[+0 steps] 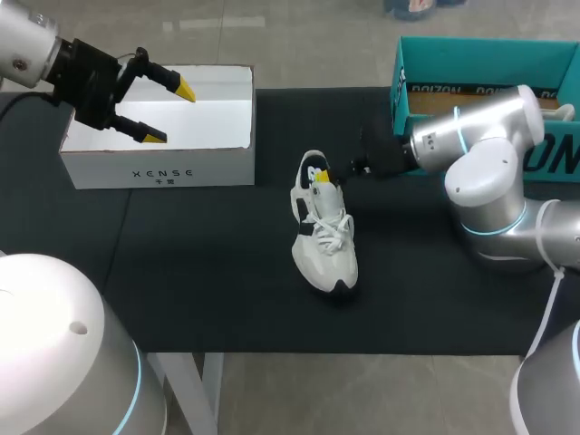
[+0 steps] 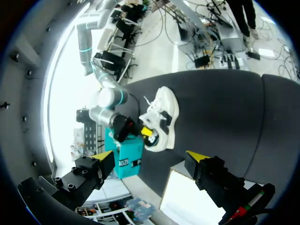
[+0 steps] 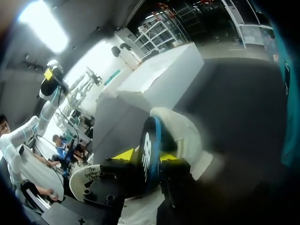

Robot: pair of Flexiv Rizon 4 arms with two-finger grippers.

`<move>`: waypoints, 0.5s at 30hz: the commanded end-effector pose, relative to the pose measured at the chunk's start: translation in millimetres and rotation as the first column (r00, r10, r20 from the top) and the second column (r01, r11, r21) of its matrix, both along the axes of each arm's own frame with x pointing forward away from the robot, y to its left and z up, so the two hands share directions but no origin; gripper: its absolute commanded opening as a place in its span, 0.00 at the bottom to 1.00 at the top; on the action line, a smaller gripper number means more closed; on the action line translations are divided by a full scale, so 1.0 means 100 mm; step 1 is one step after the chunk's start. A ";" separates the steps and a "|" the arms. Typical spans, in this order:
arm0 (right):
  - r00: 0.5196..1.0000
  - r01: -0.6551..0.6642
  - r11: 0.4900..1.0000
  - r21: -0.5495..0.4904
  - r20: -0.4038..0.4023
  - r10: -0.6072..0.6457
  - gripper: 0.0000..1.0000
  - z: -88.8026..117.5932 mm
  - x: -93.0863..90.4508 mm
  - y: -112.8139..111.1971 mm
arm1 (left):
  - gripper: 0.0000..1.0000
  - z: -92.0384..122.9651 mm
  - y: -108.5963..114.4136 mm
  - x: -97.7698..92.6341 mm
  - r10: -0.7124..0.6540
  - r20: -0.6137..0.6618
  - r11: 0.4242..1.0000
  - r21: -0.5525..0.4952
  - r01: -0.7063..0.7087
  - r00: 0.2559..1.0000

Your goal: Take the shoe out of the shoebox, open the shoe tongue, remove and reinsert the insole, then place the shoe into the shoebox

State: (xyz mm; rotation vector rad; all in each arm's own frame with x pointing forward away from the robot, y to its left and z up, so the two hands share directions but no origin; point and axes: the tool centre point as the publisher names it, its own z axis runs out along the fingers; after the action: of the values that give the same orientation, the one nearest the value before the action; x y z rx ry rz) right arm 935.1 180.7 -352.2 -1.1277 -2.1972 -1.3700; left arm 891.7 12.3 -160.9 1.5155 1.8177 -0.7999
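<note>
- The black table [image 1: 181, 272] carries two open boxes.
- The teal shoebox [image 1: 480, 54] sits at the right rear. My right arm hides most of its inside, and pale lettering runs along its side.
- The white box [image 1: 159, 163] at the left has dark print on its front. The left gripper [image 1: 169, 112] hangs over it, spread wide and holding nothing.
- The white shoe [image 1: 326, 236] stands upright between the boxes.
- The right gripper [image 3: 146, 157] is clamped on the shoe's dark, blue-edged collar part.

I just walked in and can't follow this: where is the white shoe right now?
In the head view the white shoe stands mid-table between the white box at left and the teal shoebox at right, the right claw gripping its far end.
</note>
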 end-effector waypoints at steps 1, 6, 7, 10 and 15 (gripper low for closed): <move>1.000 -0.015 1.000 -0.011 0.011 0.015 0.47 0.08 0.17 -0.01 | 1.00 0.00 0.00 0.00 0.000 -0.001 1.000 0.004 0.000 1.000; 1.000 -0.010 1.000 -0.014 0.025 0.011 0.35 0.12 0.26 -0.01 | 1.00 0.00 0.00 0.00 0.000 -0.001 1.000 0.004 0.000 1.000; 1.000 -0.009 1.000 -0.014 0.025 0.010 0.27 0.12 0.26 -0.01 | 1.00 0.00 0.00 0.00 0.000 -0.001 1.000 0.004 0.000 1.000; 1.000 -0.012 1.000 -0.013 0.008 0.012 0.06 0.07 0.20 0.01 | 1.00 0.00 0.00 0.00 0.000 -0.001 1.000 0.004 0.000 1.000; 0.999 -0.006 1.000 -0.014 -0.033 0.006 0.00 -0.04 0.07 0.02 | 1.00 0.00 0.00 0.00 0.000 -0.001 1.000 0.004 0.000 1.000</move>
State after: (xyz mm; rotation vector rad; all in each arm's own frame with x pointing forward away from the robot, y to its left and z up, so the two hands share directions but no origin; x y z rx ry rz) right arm 946.7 181.0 -350.9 -1.1275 -2.1932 -1.3240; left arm 891.7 12.3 -160.9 1.5155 1.8177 -0.7999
